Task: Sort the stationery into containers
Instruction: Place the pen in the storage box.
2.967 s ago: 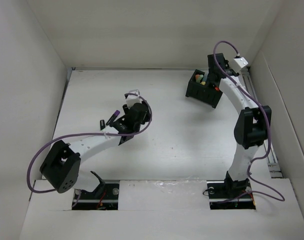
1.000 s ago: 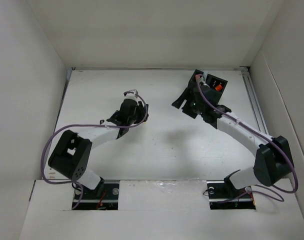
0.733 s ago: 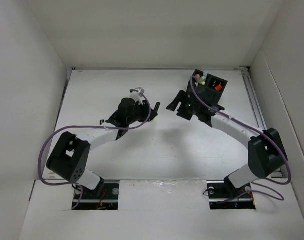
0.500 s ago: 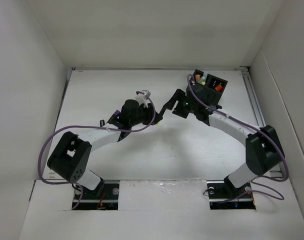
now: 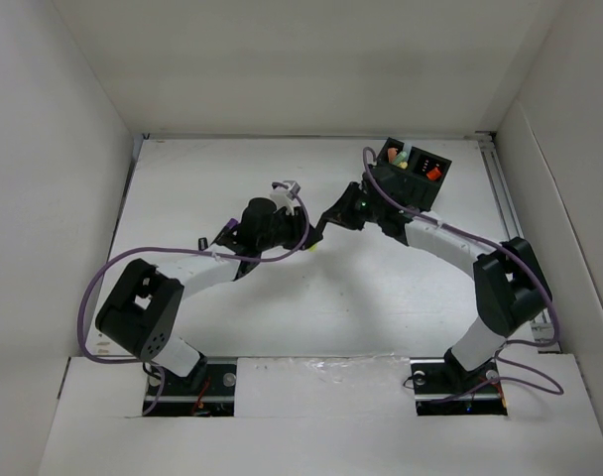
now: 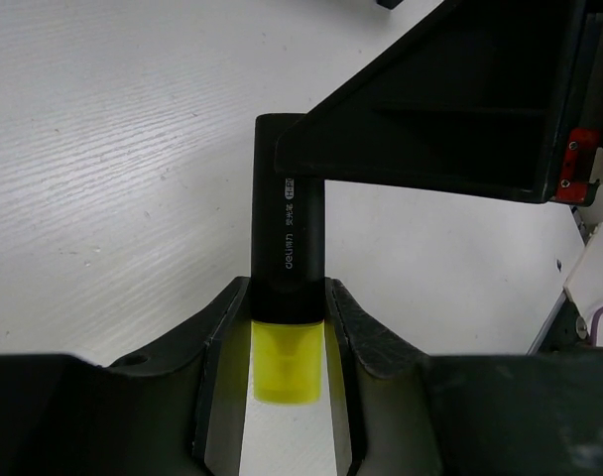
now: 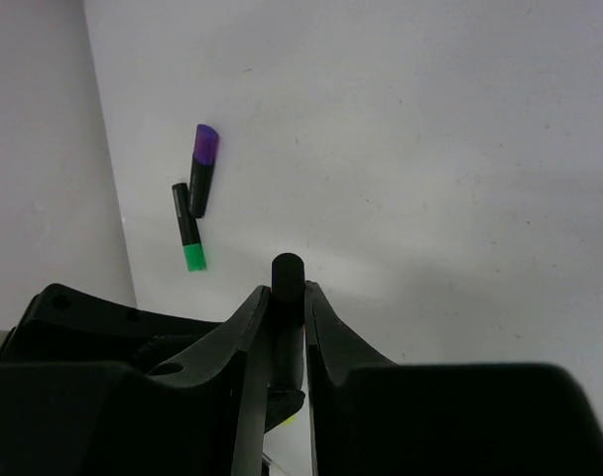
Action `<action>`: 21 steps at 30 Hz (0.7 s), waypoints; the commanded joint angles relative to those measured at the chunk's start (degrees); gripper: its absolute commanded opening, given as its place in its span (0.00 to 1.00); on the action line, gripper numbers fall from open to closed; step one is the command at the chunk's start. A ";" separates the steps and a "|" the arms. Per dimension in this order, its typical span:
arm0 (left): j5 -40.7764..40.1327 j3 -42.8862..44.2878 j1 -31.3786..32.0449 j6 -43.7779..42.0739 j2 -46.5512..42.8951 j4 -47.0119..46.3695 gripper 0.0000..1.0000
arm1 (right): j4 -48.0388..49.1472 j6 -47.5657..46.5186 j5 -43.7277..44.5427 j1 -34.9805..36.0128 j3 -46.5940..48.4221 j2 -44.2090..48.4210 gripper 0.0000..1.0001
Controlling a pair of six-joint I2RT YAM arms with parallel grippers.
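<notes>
Two claws share one pen at this moment, so read the views in turn.

Right wrist view: the right gripper (image 7: 287, 300) is pinched shut on the black end of the yellow highlighter (image 7: 287, 270), whose round black tip stands just clear of the fingertips. On the white table (image 7: 430, 149) beyond, a purple-ended marker (image 7: 201, 169) and a green-ended marker (image 7: 188, 238) lie side by side, almost touching, near the wall and not yet sorted.

Left wrist view: the left gripper (image 6: 287, 293) is clamped on the same highlighter, right where the black barrel meets the translucent yellow end. The barrel is matt black with small white print along it. The other claw covers its far end.

Top view: the two arms meet over the middle of the table, with the highlighter bridged in the air between them. The black organiser (image 5: 396, 183) sits at the back, right of centre, and a few coloured pieces already stand in it.

Expect the highlighter to be light and stiff, with a smooth plastic skin that may slip or swivel. Your right grip sits near the very end, so the pen could pivot once the left claw lets go. A hold nearer mid-barrel would be steadier, so check the pinch before you release.
</notes>
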State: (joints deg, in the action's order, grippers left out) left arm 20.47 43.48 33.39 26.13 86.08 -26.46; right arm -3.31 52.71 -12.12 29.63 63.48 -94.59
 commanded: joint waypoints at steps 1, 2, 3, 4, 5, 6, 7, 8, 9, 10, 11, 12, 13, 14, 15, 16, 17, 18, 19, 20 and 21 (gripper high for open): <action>1.33 1.25 -0.08 -0.91 -1.18 -3.25 0.00 | 2.26 -0.41 -0.62 0.52 2.43 -0.42 0.15; 1.33 1.25 -0.08 -0.91 -1.70 -3.25 0.02 | 2.26 -0.41 -0.62 0.52 2.43 -0.42 0.13; 0.72 0.38 -0.08 -0.91 -1.71 -4.12 0.07 | 2.26 -0.41 -0.62 0.52 2.43 -0.42 0.09; 0.71 0.37 -0.08 -0.91 -2.93 -4.65 0.11 | 2.26 -0.41 -1.15 0.52 2.96 -0.42 0.03; 0.71 -0.32 -0.08 -0.91 -2.94 -5.26 0.22 | 2.26 0.11 -1.15 0.52 2.96 -0.42 0.00; 0.71 -0.33 -0.08 -0.91 -3.72 -5.27 0.27 | 2.26 0.11 -1.15 0.52 2.96 -0.42 0.00; -0.16 -0.85 -0.08 -0.91 -4.51 -5.27 0.37 | 2.26 0.11 -0.63 0.52 2.96 -0.42 0.00; -0.69 -0.86 -0.08 -0.91 -4.52 -5.27 0.37 | 2.26 0.11 0.07 0.52 2.96 0.19 0.00; -0.69 -0.86 -0.08 -0.91 -5.13 -5.27 0.42 | 2.26 0.11 0.08 0.52 2.96 0.19 0.00; -0.69 -1.38 -0.08 -0.91 -5.14 -5.27 0.44 | 2.26 0.64 0.60 0.52 2.96 0.19 0.00; -0.69 -1.38 -0.08 -0.91 -5.75 -5.79 0.46 | 2.26 0.64 0.61 -0.18 2.96 0.19 0.00; -0.69 -1.99 -0.08 -0.91 -6.62 -5.80 0.46 | 2.26 0.64 1.30 -0.88 2.96 0.19 0.00; -0.69 -2.00 -0.08 -0.91 -7.15 -5.80 0.47 | 2.26 0.64 1.31 -1.50 2.96 0.80 0.00; -1.65 -2.00 -0.08 -0.91 -8.46 -5.80 0.47 | 2.26 0.64 2.27 -2.20 2.96 0.81 0.00; -3.05 -2.70 -0.08 -0.91 -9.26 -5.80 0.48 | 1.73 0.64 2.28 -3.08 2.96 1.33 0.00; -3.07 -3.31 -0.08 -0.91 -10.14 -5.80 0.50 | 1.73 0.64 2.28 -5.09 2.96 1.33 0.00; -3.68 -3.32 -0.08 -0.91 -11.02 -5.80 0.52 | 1.03 0.64 2.28 -6.15 2.96 1.86 0.00; -4.38 -4.01 -0.08 -0.91 -13.11 -5.80 0.55 | 1.03 0.64 2.80 -7.29 2.96 1.86 0.00; -5.08 -5.33 -0.08 -0.91 -14.18 -6.41 0.57 | 0.42 0.64 3.41 -9.65 2.96 2.73 0.00; -5.87 -5.95 -0.08 -0.91 -15.32 -6.41 0.58 | -0.63 0.64 3.94 -10.98 3.74 3.87 0.00; -6.84 -6.48 -0.08 -0.91 -17.33 -6.41 0.60 | -1.17 0.12 4.73 -12.21 4.27 4.49 0.00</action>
State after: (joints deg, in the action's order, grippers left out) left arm 16.38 38.48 33.30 25.87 73.56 -29.43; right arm -3.95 52.93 -10.39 21.15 64.18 -94.26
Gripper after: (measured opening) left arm 0.591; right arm 0.218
